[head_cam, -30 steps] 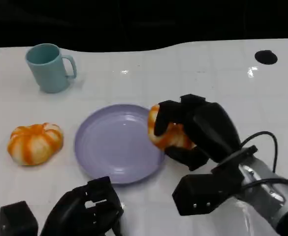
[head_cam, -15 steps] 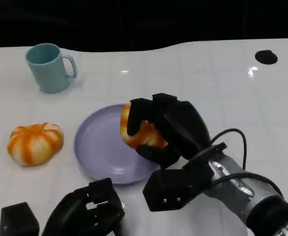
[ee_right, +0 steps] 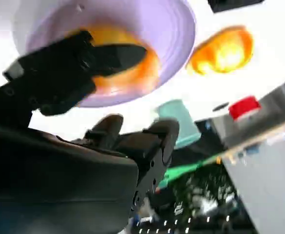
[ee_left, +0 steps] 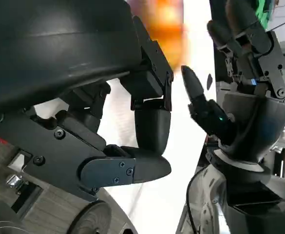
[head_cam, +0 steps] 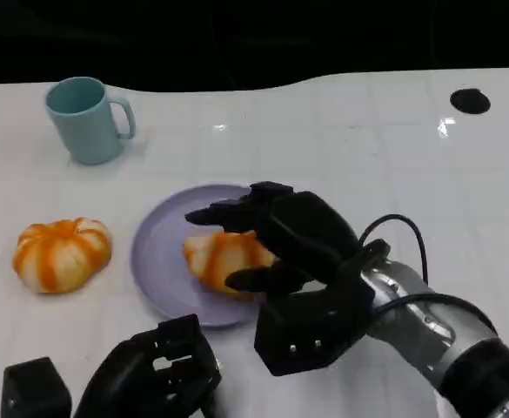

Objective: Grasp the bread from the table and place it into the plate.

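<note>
The right hand (head_cam: 276, 244) has carried the bread (head_cam: 224, 259) leftward from the plate's right edge, and the bread now lies on the purple plate (head_cam: 163, 252), right of its middle. The fingers (head_cam: 228, 212) have spread off it (earlier they clasped it), one still touching its near side. The left hand (head_cam: 154, 370) stays low with fingers curled, holding nothing

Bread (head_cam: 224, 259) partly behind right robot hand (head_cam: 276, 239)
</note>
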You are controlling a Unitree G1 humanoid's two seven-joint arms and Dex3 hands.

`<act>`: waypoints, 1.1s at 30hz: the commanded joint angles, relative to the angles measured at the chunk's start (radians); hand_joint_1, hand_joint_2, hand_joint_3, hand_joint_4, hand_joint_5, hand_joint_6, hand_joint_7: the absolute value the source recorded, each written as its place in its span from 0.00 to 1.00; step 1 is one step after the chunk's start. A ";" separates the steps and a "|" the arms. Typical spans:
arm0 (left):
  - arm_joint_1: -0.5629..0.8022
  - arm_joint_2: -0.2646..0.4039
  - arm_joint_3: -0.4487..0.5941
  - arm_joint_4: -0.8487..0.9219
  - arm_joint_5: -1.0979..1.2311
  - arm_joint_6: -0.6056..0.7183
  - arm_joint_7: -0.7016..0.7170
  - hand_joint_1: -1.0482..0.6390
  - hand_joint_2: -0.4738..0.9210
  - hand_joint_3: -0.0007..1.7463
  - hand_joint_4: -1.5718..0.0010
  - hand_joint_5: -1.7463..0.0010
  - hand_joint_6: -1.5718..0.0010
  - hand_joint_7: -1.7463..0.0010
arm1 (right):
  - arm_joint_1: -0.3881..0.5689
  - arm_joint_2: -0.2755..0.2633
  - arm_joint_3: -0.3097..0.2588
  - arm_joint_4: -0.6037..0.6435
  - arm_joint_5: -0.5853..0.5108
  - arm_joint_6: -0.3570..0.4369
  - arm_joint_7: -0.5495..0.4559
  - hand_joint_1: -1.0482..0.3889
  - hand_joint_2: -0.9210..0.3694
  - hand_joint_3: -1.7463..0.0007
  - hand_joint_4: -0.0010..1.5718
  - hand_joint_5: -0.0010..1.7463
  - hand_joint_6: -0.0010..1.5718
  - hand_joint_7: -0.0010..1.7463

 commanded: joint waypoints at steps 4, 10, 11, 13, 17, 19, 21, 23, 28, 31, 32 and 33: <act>0.006 0.014 0.005 -0.002 0.002 -0.004 0.001 0.26 0.79 0.41 0.49 0.00 0.52 0.16 | 0.043 -0.046 -0.009 -0.097 0.031 0.044 0.085 0.33 0.00 0.92 0.00 0.22 0.16 0.00; 0.005 0.012 0.005 0.000 0.006 -0.013 0.003 0.26 0.79 0.42 0.49 0.00 0.52 0.16 | 0.072 -0.069 -0.023 -0.137 0.047 0.042 0.094 0.33 0.00 0.92 0.01 0.23 0.16 0.00; 0.005 0.011 0.005 0.000 0.002 -0.011 0.001 0.27 0.79 0.42 0.49 0.00 0.52 0.16 | 0.077 -0.077 -0.025 -0.142 0.051 0.035 0.091 0.33 0.00 0.92 0.01 0.23 0.16 0.01; 0.005 0.011 0.005 0.001 0.000 -0.013 -0.002 0.27 0.79 0.42 0.49 0.00 0.53 0.16 | 0.092 -0.092 -0.031 -0.155 0.056 0.020 0.081 0.33 0.00 0.92 0.03 0.25 0.17 0.01; 0.003 0.011 0.004 0.001 0.000 -0.012 -0.004 0.27 0.79 0.42 0.50 0.00 0.53 0.16 | 0.126 -0.118 -0.050 -0.183 0.057 -0.013 0.047 0.34 0.00 0.93 0.05 0.27 0.20 0.02; 0.001 0.012 0.004 0.004 0.001 -0.011 -0.002 0.27 0.78 0.42 0.49 0.00 0.53 0.16 | 0.149 -0.133 -0.065 -0.191 0.061 -0.041 0.013 0.36 0.00 0.94 0.08 0.30 0.23 0.03; 0.000 0.011 0.006 0.008 -0.001 -0.013 -0.004 0.27 0.78 0.42 0.49 0.00 0.53 0.16 | 0.169 -0.144 -0.080 -0.198 0.065 -0.064 -0.017 0.37 0.00 0.95 0.10 0.31 0.24 0.03; 0.000 0.009 0.007 0.010 -0.005 -0.013 -0.006 0.28 0.78 0.42 0.48 0.00 0.52 0.18 | 0.192 -0.156 -0.097 -0.207 0.069 -0.090 -0.045 0.41 0.00 0.95 0.15 0.35 0.30 0.06; 0.001 0.008 0.005 0.004 -0.003 -0.010 -0.001 0.27 0.79 0.41 0.49 0.00 0.51 0.18 | 0.256 -0.181 -0.154 -0.211 0.069 -0.206 -0.182 0.58 0.02 0.96 0.31 0.47 0.47 0.13; -0.001 0.007 0.007 0.009 -0.008 -0.010 -0.006 0.28 0.79 0.41 0.49 0.00 0.51 0.18 | 0.281 -0.202 -0.188 -0.199 0.073 -0.280 -0.243 0.64 0.04 0.91 0.38 0.58 0.56 0.17; -0.002 0.007 0.008 0.011 -0.009 -0.010 -0.007 0.28 0.79 0.41 0.49 0.00 0.51 0.18 | 0.287 -0.208 -0.197 -0.196 0.071 -0.297 -0.258 0.64 0.17 0.69 0.42 0.63 0.58 0.23; -0.002 0.007 0.008 0.012 -0.009 -0.011 -0.008 0.28 0.79 0.41 0.49 0.00 0.51 0.18 | 0.295 -0.217 -0.208 -0.197 0.070 -0.311 -0.269 0.64 0.25 0.56 0.44 0.66 0.58 0.26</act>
